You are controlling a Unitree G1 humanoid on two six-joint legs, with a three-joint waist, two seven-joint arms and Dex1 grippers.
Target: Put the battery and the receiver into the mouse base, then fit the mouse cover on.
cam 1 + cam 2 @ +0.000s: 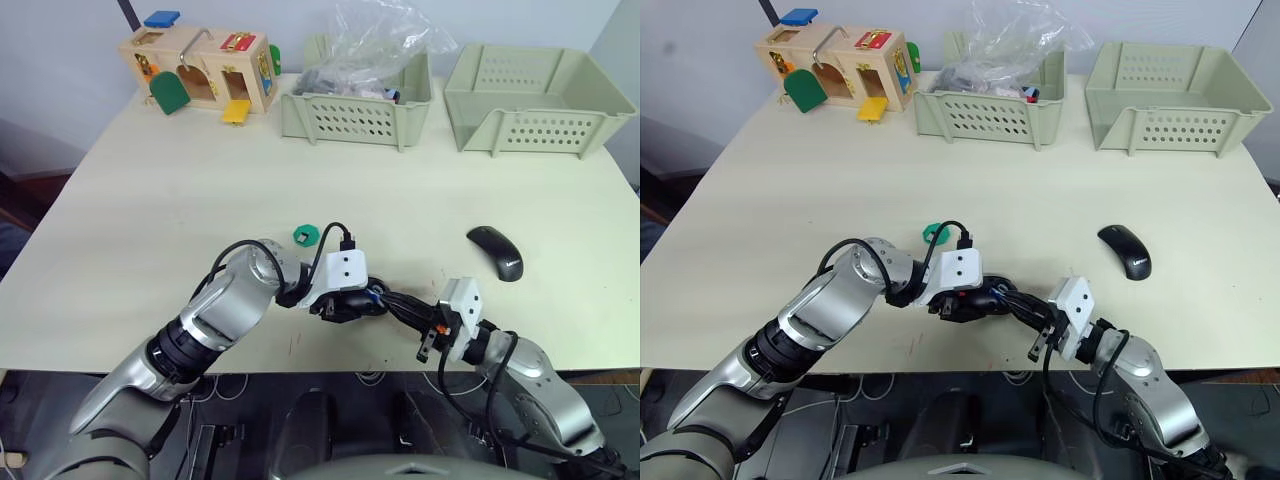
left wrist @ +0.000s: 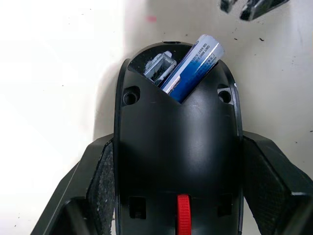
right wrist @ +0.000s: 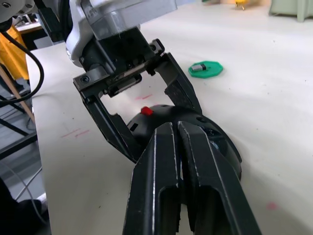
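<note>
While the left gripper (image 2: 178,196) clamped the mouse base (image 2: 178,147) near the table's front edge, we saw the battery (image 2: 194,66) propped askew, one end riding above its bay. The right gripper (image 3: 177,134), pinched closed and empty, should press that raised end down gently. The mouse cover (image 1: 496,252) lay well apart. The bay floor and battery contacts stayed hidden from us

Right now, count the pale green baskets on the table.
2. Both stand along the far edge: one basket holds a clear plastic bag, the other basket sits at the far right corner.
</note>
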